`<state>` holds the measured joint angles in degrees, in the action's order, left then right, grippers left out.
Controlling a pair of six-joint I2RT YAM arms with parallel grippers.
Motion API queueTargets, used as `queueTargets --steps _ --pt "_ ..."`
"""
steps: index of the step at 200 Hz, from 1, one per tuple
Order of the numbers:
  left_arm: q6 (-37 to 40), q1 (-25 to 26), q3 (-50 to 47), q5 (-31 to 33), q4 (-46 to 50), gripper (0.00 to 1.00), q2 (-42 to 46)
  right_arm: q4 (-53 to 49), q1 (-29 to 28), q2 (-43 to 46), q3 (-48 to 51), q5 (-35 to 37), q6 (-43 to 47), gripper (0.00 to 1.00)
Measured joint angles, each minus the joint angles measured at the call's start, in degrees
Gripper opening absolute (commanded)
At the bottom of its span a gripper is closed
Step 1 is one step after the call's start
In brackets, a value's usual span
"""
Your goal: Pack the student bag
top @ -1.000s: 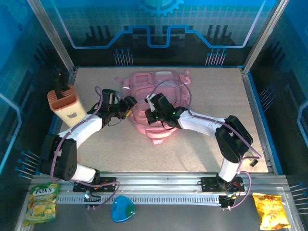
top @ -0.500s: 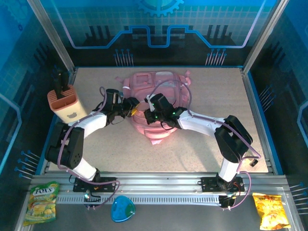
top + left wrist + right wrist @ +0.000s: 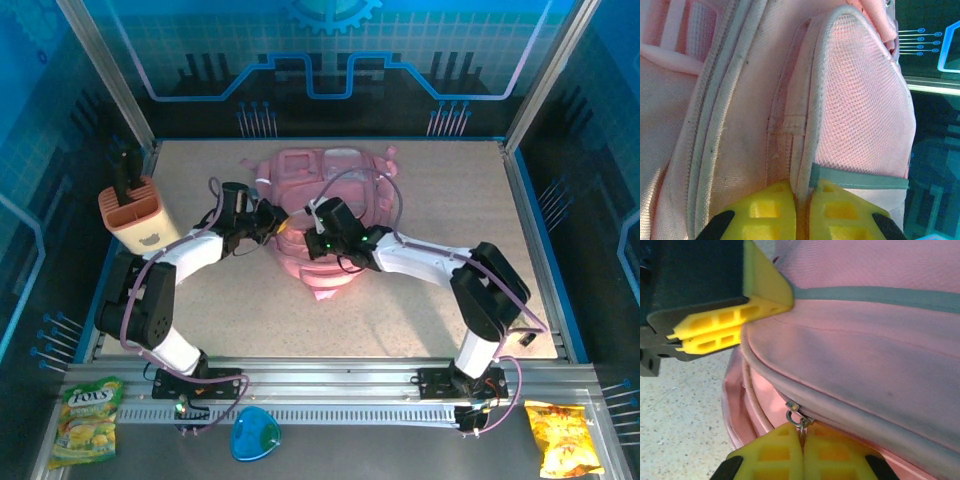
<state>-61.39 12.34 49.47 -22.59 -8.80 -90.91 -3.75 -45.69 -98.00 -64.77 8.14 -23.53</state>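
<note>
Pink student bag (image 3: 300, 180), lying mid-table toward the back; contents cannot be seen. On its mesh pocket (image 3: 860, 100) edge: left gripper (image 3: 802, 200), clamped shut. On its zipper pull (image 3: 795, 417): right gripper (image 3: 801, 435), clamped shut. By the left wall: peach holder (image 3: 138, 218), one black tool (image 3: 124, 168) standing in it.
</note>
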Motion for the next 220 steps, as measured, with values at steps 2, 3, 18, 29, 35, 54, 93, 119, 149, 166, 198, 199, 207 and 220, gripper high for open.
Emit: queueTargets --steps 2,3,18,29,35,54,93,119,149,166,198,199,207,220 --pt "0.0 0.07 0.0 0.0 0.04 0.0 0.0 0.02 0.0 0.39 0.46 0.26 0.0 0.0" --pt "0.02 0.07 0.0 0.0 0.07 0.0 0.0 -0.02 0.0 0.55 0.63 0.33 0.0 0.0" --pt "0.48 0.31 0.24 -0.37 0.83 0.0 0.0 0.13 0.48 3.82 4.24 2.29 0.24 0.0" --pt "1.03 0.42 0.61 -0.63 1.53 0.0 0.0 0.24 1.42 6.25 6.84 3.15 0.68 0.0" --pt "1.46 0.42 0.87 -0.68 1.92 0.0 -0.02 0.24 2.16 7.48 8.07 3.5 0.79 0.0" --pt "2.95 0.42 1.55 -0.68 3.23 0.0 -0.13 -1.05 5.6 11.47 11.28 3.67 1.95 0.0" --pt "7.96 0.37 3.87 -0.9 7.23 0.0 -0.7 -5.77 12.26 15.32 12.28 1.68 7.32 0.0" --pt "12.87 0.24 5.95 -1.25 10.86 0.0 -1.05 -8.55 15.69 15.34 11.41 -2.51 12.07 0.0" --pt "18.86 -0.68 8.07 -2.08 14.69 0.0 -1.33 -12.81 19.34 14.19 7.41 -5.6 15.98 0.0" --pt "21.79 -1.42 9.11 -3.43 16.39 0.0 -2.21 -14.25 20.33 13.22 5.57 -6.75 17.33 0.0" --pt "27.67 -2.19 12.11 -5.7 20.37 0.0 -4.74 -17.35 22.21 10.32 1.57 -8.61 20.13 0.0" --pt "28.0 -2.23 12.26 -5.75 20.59 0.0 -4.83 -17.44 22.25 10.21 1.46 -8.63 20.22 0.0" --pt "29.4 -2.29 12.9 -6.05 21.49 0.0 -5.27 -17.97 22.93 9.14 0.35 -8.81 21.14 0.0" --pt "31.58 -2.38 13.79 -6.51 22.67 0.0 -5.7 -18.88 23.82 7.67 -1.2 -9.44 22.64 0.01"
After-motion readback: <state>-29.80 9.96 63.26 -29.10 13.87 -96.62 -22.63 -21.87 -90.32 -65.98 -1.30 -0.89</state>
